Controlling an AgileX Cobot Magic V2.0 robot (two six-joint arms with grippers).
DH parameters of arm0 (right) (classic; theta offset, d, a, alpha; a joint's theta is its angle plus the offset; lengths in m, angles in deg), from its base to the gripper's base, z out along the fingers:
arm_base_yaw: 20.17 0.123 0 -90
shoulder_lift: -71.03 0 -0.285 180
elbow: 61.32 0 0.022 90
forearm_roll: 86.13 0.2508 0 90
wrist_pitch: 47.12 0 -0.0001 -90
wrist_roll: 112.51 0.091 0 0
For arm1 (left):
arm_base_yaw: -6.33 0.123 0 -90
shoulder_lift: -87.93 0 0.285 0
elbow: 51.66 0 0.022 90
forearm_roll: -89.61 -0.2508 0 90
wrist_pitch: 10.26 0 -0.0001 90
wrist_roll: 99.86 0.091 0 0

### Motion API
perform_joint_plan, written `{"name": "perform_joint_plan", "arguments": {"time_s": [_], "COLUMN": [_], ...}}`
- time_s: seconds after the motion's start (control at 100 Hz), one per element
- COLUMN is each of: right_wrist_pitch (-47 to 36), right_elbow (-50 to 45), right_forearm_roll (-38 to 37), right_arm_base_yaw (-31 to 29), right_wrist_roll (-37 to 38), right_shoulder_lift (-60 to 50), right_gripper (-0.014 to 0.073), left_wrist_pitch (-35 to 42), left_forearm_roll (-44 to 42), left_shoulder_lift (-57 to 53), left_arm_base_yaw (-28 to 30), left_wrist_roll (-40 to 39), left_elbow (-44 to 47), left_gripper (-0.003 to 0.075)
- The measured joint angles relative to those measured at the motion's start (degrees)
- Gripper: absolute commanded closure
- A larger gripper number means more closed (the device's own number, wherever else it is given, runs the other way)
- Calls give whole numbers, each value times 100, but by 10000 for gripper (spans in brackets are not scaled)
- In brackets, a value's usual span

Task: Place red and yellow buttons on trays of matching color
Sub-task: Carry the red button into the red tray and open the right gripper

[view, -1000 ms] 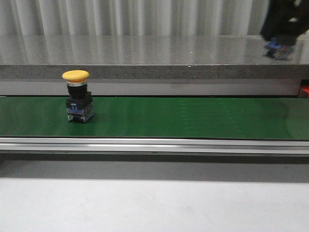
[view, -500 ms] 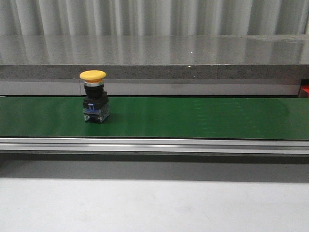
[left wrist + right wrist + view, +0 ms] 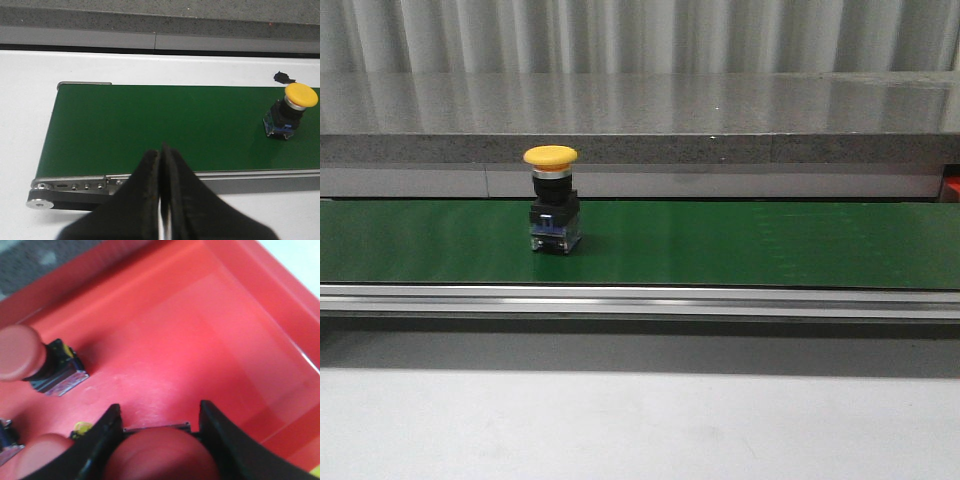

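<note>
**Front view: one yellow button on the belt, both arms out of sight**

Front view shows neither arm. A yellow button stands upright on the green conveyor belt, left of the belt's middle, its cap level. At the far right edge a sliver of something red is cut off by the frame; what it is cannot be told there.

From the left wrist view, the left gripper hangs above the near end of the belt with its two dark fingers pressed together, clenched on nothing. The yellow button sits well apart from it, farther along the belt, partly tilted in this perspective.

The right wrist picture is blurred. The right gripper is over the red tray, its fingers spread on either side of a red button whose cap fills the gap; whether the pads actually press on it cannot be told. Another red button stands upright on the tray floor, and a third is cut off at the frame's edge.
</note>
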Motion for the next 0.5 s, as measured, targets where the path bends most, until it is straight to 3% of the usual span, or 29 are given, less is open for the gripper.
{"name": "perform_joint_plan", "arguments": {"time_s": [0.36,0.5], "right_wrist_pitch": [57,57], "right_elbow": [244,244], "right_forearm_roll": [70,70], "right_arm_base_yaw": [0,0], "right_wrist_roll": [0,0], "right_shoulder_lift": [582,636], "right_gripper": [592,483], "left_wrist_pitch": [4,4], "left_forearm_roll": [0,0], "left_shoulder_lift": [0,0], "left_arm_base_yaw": [-14,-14], "left_wrist_roll": [0,0], "left_elbow": [0,0], "left_gripper": [741,741]}}
